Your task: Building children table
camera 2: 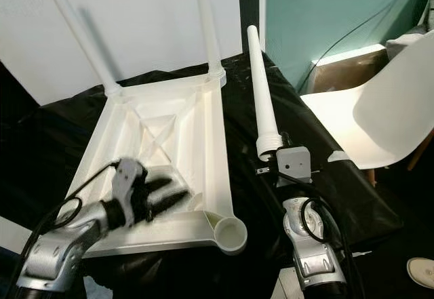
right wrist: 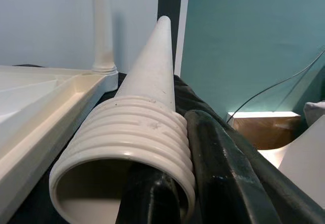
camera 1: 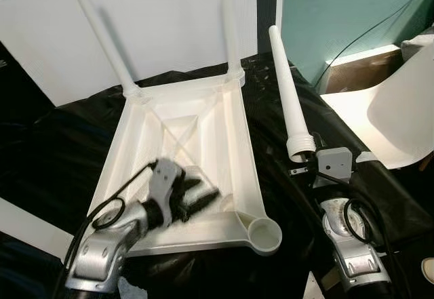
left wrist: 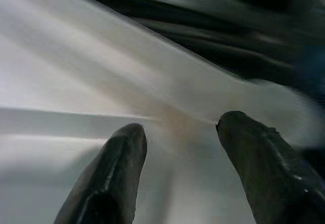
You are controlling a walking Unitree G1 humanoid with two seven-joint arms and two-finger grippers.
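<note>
— Where do we stand with the table?

— The tabletop lies upside down on the black-covered worktop. Two legs already stand up out of its far corners. The near right corner has an empty socket, a round cup facing up.

— And the loose leg?

— The third leg slants up off the worktop just to the right of the tabletop, its long axis running away from us, thin tip far, threaded thick end near. Our right gripper is at that threaded end; in the right wrist view one finger seems to sit inside the hollow mouth and the other outside against the ribs — so we judge it is clamped on the wall of the leg.

— What about the left arm?

— Our left gripper hovers low over the near part of the tabletop, fingers spread and grasping nothing. It is blurred, so whether it touches the plastic we cannot tell.

— So what does the next move turn on?

— The socket lies near and to the left of the leg's threaded end, between our two grippers. The right arm is the one on the leg, so we judge it would have to tip the leg upright, thread down, and carry it left over that cup — while the left steadies the tabletop.
</note>
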